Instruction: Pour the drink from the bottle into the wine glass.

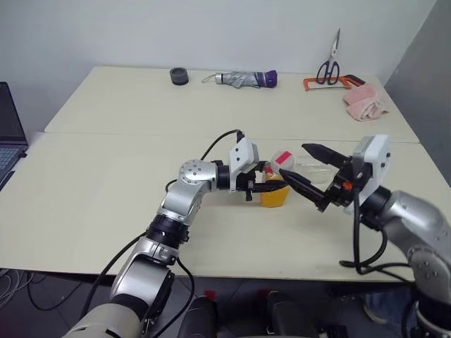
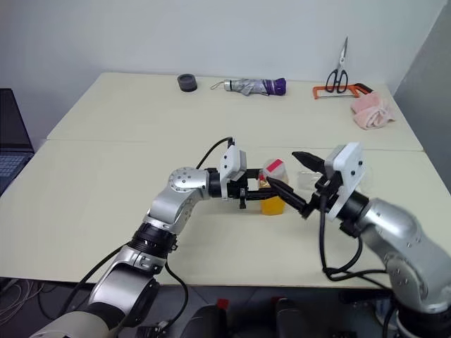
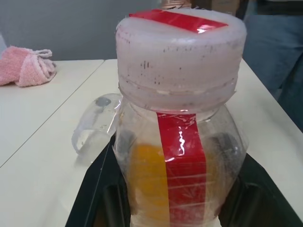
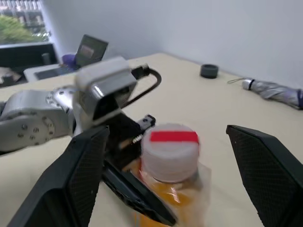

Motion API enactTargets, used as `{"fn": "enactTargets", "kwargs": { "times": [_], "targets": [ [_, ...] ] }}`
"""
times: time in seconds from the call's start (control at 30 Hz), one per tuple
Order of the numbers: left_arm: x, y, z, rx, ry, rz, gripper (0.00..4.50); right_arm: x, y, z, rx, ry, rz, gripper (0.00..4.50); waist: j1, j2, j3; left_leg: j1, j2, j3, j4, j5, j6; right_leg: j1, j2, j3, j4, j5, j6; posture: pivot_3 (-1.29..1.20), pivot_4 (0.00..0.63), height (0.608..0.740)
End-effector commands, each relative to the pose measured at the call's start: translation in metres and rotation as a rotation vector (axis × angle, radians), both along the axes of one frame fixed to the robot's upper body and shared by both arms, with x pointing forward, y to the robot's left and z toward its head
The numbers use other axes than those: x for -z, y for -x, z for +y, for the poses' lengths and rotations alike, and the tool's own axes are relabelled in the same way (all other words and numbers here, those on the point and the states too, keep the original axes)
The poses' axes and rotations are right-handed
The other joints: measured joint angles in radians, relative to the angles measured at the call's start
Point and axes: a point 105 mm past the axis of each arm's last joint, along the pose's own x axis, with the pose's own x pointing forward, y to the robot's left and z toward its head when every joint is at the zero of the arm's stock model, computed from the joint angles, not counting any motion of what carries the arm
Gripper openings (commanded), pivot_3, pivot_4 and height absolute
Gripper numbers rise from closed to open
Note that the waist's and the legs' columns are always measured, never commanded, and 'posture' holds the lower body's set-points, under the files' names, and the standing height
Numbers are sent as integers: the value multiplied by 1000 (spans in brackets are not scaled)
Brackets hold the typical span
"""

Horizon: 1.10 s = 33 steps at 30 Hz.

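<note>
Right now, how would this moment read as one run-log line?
left tool: shut on bottle | right tool: open beside cap | cap: on | wine glass: lying on table, empty

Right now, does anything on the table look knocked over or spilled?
Yes. The wine glass seems to be lying on its side on the table, just behind the bottle, instead of standing on its foot. Nothing looks spilled: the orange drink is inside the bottle and its cap is on.

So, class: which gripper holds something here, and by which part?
The left gripper holds the bottle by its upper body; the right gripper is open and holds nothing.
</note>
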Motion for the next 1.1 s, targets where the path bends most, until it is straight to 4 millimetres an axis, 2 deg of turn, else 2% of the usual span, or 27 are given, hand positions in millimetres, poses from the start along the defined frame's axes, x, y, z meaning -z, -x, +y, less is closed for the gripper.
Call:
{"fn": "enactTargets", "kwargs": {
  "times": [0.03, 0.1, 0.2, 0.27, 0.47, 0.57, 0.73, 0.93, 1.03, 1.1],
  "targets": [
    [-22, -2, -7, 5, 44, -73, 1768, -4, 3, 15, 126, -13, -69, 4295, -3, 0, 0, 0, 0, 0, 1, 0, 0, 0, 0, 0, 1, 0, 0, 0, 150, 740],
    [-22, -3, -9, 10, 46, -71, 1768, 0, -2, 18, 187, -12, -74, 4295, -1, 0, 0, 1, 0, 1, 1, 0, 0, 0, 1, 0, 2, 0, 0, 0, 150, 740],
    [-22, -1, -13, 25, 51, -70, 1767, 9, -19, 12, 358, -54, -65, 4295, -2, 0, 0, 1, 0, 2, 1, 0, 0, 0, 1, 0, 2, 0, 0, 0, 150, 740],
    [-22, 0, -14, 30, 52, -70, 1767, 9, -22, 9, 404, -64, -81, 4295, -1, 0, 0, 1, 0, 2, 1, 0, 0, 0, 1, 0, 2, 0, 0, 0, 150, 740],
    [-21, 0, -14, 34, 50, -71, 1767, 9, -22, 9, 425, -70, -92, 4295, -1, 0, 0, 0, 0, 3, 1, 0, 0, -1, 1, 0, 2, 0, 0, 0, 150, 740],
    [-21, 0, -13, 31, 50, -75, 1767, 8, -22, 12, 407, -87, -95, 3672, -1, 0, 0, 0, 0, 3, 1, 0, 0, -1, 1, 0, 2, 0, 0, 0, 150, 740],
    [-21, 0, -13, 29, 49, -76, 1767, 9, -22, 16, 387, -92, -89, 1978, -1, 0, 0, 0, 0, 3, 1, 0, 0, -1, 1, 0, 2, 0, 0, 0, 150, 740],
    [-17, 2, -11, 39, 37, -68, 1765, 3, -16, 31, 280, -75, -136, 1927, -1, 0, 0, 0, 0, 3, 1, 0, 0, 0, 1, 0, 2, 0, 0, 0, 150, 740],
    [-17, 3, -10, 53, 30, -64, 1765, 6, -8, 45, 88, -34, -132, 1927, -1, 0, 0, 0, 0, 3, 1, 0, 0, 0, 1, 0, 1, 0, 0, 0, 150, 740],
    [-18, 5, -9, 70, 23, -63, 1762, 8, -7, 43, -35, 9, -115, 1927, -1, 0, 0, 0, 0, 3, 1, 0, 0, 0, 1, 0, 1, 0, 0, 0, 150, 740]
  ]
}}
